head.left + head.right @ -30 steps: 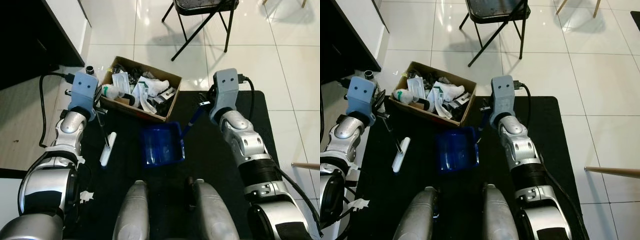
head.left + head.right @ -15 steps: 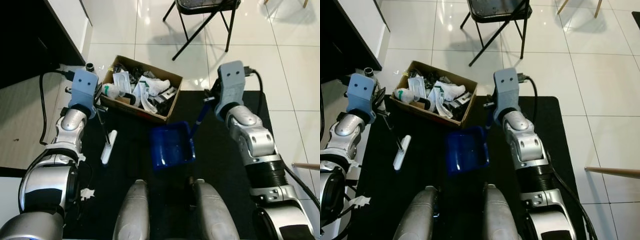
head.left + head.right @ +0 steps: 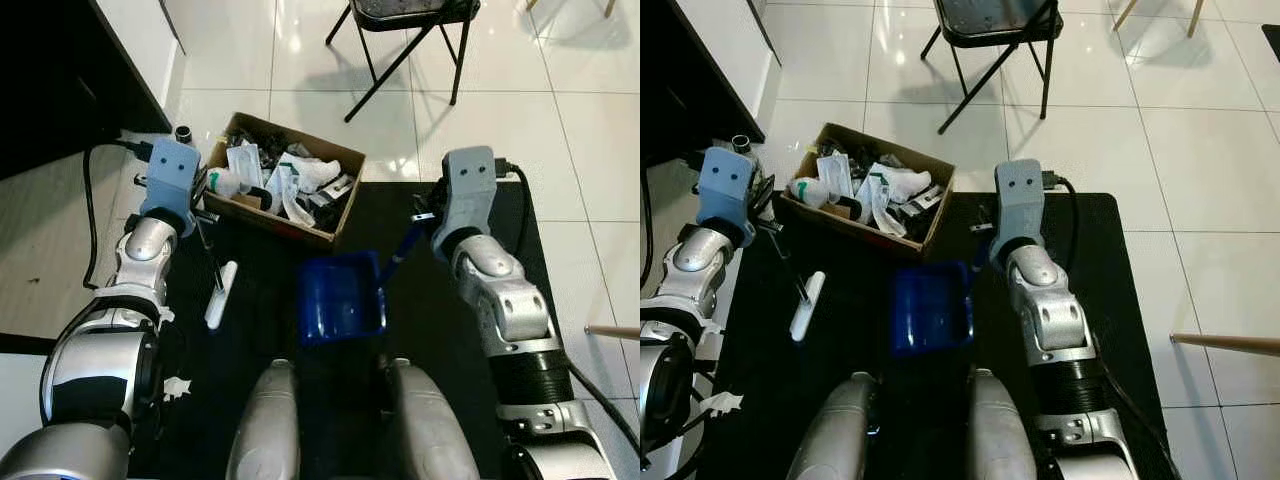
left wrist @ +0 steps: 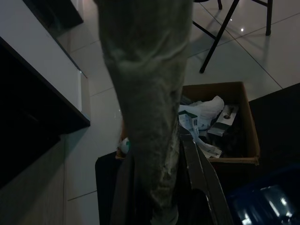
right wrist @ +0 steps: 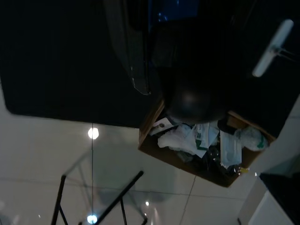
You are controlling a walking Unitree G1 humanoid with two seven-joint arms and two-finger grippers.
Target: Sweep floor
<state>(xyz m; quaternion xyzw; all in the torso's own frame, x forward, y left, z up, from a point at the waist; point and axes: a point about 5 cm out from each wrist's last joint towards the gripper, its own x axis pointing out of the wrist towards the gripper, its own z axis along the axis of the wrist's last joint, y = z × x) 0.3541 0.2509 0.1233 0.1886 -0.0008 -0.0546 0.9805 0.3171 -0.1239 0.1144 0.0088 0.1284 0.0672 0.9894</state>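
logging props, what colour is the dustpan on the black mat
Blue; the dustpan shows best in the left eye view.

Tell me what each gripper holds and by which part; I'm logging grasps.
The right gripper holds the blue dustpan by its handle's upper end. The left gripper holds the small white brush by its thin handle's top.

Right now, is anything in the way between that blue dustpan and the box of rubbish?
Nothing visible is. The dustpan, held by its handle in the right gripper, sits on the black mat just short of the box. Between them lies bare mat. The white brush lies off to the left.
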